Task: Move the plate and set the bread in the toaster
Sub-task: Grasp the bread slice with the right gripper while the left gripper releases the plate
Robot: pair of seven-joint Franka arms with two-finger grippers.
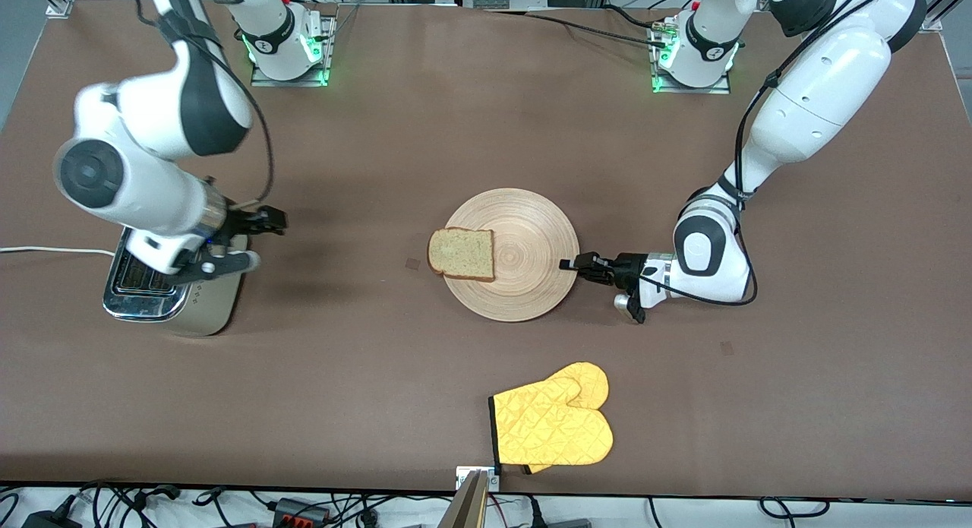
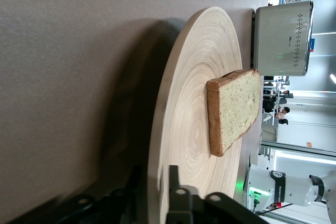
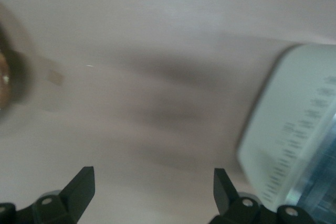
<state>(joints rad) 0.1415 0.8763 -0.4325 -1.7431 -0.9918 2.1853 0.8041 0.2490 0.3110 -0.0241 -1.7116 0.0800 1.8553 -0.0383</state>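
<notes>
I see a brown table [image 1: 471,118] with a yellow mitt [image 1: 553,425] near its front edge. Cables [image 1: 304,507] on the white floor below that edge. Aluminium frame along the top edge.

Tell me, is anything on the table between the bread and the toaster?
Nothing visible. The bread lies on the plate, and only bare table separates it from the toaster. The right end effector, open, hangs beside the toaster. The left end effector straddles the plate's rim.
</notes>
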